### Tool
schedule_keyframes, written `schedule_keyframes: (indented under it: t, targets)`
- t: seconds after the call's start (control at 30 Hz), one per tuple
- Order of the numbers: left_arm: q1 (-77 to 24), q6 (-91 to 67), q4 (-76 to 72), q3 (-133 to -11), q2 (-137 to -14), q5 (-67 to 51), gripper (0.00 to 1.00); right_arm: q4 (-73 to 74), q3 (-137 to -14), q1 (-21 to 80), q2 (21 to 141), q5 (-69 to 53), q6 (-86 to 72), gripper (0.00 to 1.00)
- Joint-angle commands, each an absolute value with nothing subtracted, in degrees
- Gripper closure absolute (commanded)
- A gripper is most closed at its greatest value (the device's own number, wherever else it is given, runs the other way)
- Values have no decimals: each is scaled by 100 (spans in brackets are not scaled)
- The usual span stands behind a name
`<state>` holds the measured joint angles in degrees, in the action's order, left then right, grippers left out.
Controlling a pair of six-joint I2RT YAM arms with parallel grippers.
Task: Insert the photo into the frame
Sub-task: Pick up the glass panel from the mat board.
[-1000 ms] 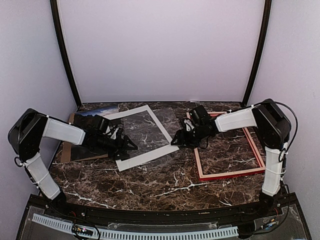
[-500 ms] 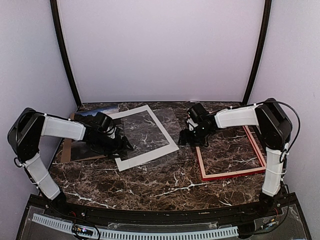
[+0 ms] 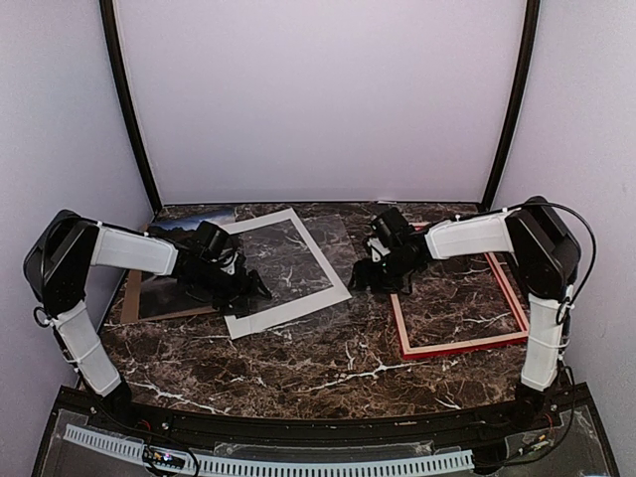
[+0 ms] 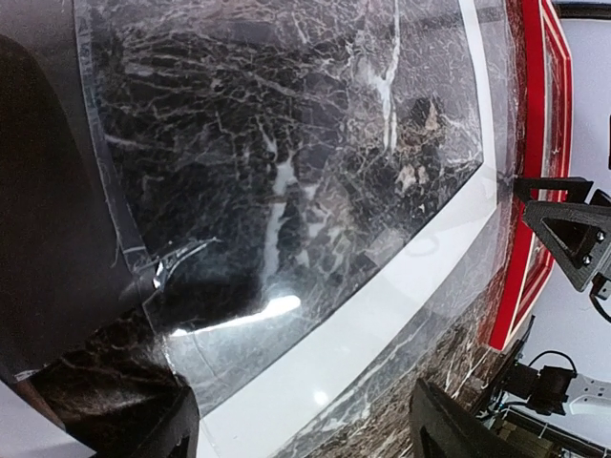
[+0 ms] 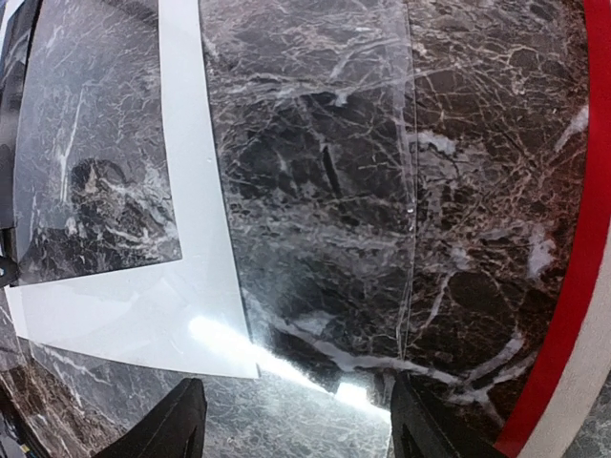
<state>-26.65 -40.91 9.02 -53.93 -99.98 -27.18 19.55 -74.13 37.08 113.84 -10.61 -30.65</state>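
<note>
Lower right, the frame (image 3: 462, 345) lies empty on our marble counter (image 3: 328, 373). Mid-picture, the left end effector (image 3: 258, 290) and right end effector (image 3: 358, 280) hover, fingers spread, the left over the white mat (image 3: 288, 310), the right just beside its right corner. Upper left, the photo (image 3: 194, 219) lies unplaced; we judge insertion not yet begun.

Top view: the left arm (image 3: 134, 250) covers most of the photo (image 3: 195, 219), leaving only its far corner and a dark strip on the board (image 3: 127, 298). The right gripper (image 3: 370, 276) hides the far-left corner of the frame (image 3: 462, 345). The outline of the sheet (image 3: 340, 246) is faint but visible. Wrist views: the lower edge cuts off the left fingers (image 4: 449, 429) and the right fingers (image 5: 177, 425).
</note>
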Motion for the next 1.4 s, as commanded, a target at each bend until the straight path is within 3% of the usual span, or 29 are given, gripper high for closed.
schedule_keyframes:
  t: [0.0, 0.47, 0.83, 0.97, 1.17, 1.37]
  targets:
    - [-2716, -4592, 661, -5041, -10148, -3356, 21, 1799, -6898, 3775, 11559, -1855, -3438, 34]
    - [-2699, -5348, -1276, -4239, -9485, -3841, 22, 1087, -6290, 3766, 11504, -2338, -3755, 38]
    - [-2639, -5187, -1784, -4016, -9256, -3929, 22, 935, -6161, 3783, 11499, -2475, -3743, 37]
    - [-2628, -4908, -1292, -4137, -9053, -3539, 22, 957, -6192, 3785, 11520, -2441, -3744, 37]
    - [-2619, -3938, 1150, -4889, -8815, -2059, 22, 1352, -6492, 3788, 11477, -1932, -3564, 30]
    - [-2610, -3753, 1702, -5033, -8991, -1906, 21, 1645, -6851, 3812, 11592, -1612, -3423, 26]
